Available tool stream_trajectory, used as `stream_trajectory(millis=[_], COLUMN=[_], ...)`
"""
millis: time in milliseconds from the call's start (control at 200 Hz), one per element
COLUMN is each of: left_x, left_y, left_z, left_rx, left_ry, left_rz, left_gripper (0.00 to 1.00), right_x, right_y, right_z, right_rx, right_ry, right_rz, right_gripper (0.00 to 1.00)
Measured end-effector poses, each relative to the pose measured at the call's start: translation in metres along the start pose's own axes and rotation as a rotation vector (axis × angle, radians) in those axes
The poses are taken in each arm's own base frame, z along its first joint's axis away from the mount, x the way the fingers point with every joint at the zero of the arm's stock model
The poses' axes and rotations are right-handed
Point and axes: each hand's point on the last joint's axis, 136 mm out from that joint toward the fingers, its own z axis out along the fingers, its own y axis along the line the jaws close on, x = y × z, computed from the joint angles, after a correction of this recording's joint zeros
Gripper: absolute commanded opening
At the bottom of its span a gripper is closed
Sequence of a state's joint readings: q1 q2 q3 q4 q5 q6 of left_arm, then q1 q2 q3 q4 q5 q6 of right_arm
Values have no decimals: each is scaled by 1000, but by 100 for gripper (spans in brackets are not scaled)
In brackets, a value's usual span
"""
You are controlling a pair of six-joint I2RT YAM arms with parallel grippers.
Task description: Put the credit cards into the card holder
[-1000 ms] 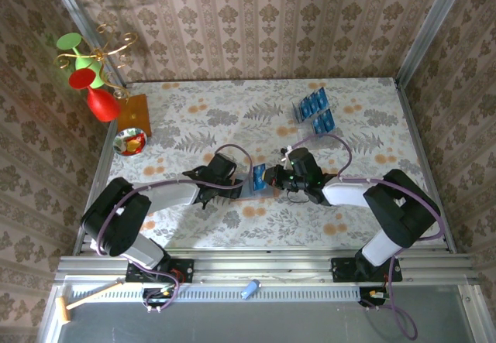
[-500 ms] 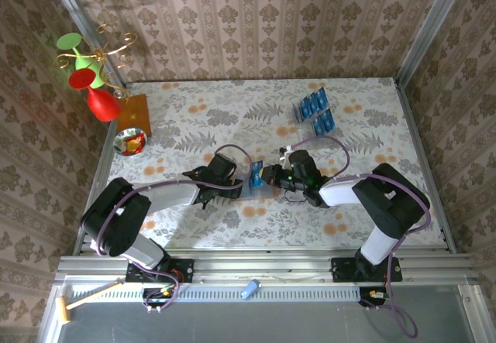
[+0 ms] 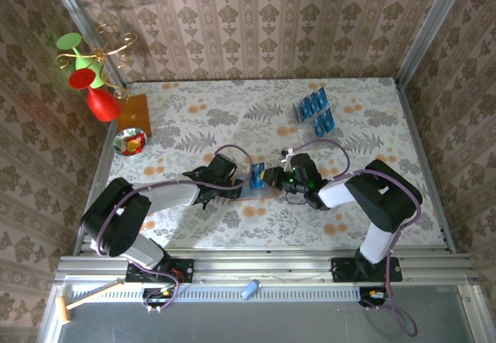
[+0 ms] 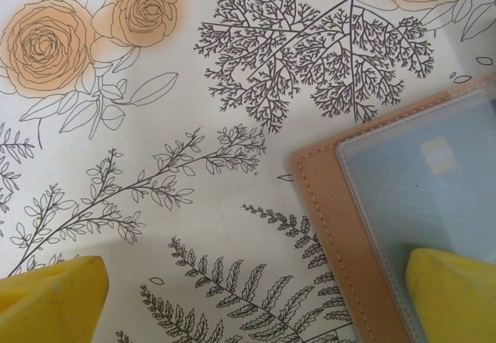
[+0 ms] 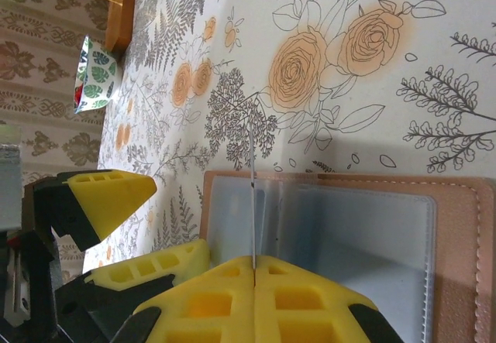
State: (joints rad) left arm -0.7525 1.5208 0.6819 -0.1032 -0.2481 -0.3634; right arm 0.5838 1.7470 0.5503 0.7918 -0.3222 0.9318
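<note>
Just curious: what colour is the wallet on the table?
The wallet is salmon-brown and leather-like; the left wrist view shows it best.

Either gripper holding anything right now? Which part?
Right gripper pinches a credit card by one edge, card standing edge-on. Left gripper open, holding nothing.

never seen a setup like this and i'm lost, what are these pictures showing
These are two robot arms bolted at a table's near edge. One picture looks down from above; the other two come from a camera on each wrist. The right hand is shut on a blue card, seen edge-on, over an open wallet. The left hand is open, one yellow finger over the wallet. More blue cards stand in a clear rack farther back; a bowl sits at the left.
</note>
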Motion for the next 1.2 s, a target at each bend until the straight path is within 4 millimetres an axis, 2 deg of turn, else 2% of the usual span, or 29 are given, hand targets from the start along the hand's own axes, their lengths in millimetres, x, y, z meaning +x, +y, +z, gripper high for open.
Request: stream_trajectory(millis=[540,1200], left_x=[0,0], left_y=[0,0], left_z=[0,0], left_rx=[0,0], left_ry=[0,0], left_rz=[0,-2], left_gripper=[100,100], right_x=[2,20], right_y=[-3,-9], right_z=[5,4], right_rx=[-16,-53], right_ry=[0,49], right_rz=[15,39], right_gripper=[0,0])
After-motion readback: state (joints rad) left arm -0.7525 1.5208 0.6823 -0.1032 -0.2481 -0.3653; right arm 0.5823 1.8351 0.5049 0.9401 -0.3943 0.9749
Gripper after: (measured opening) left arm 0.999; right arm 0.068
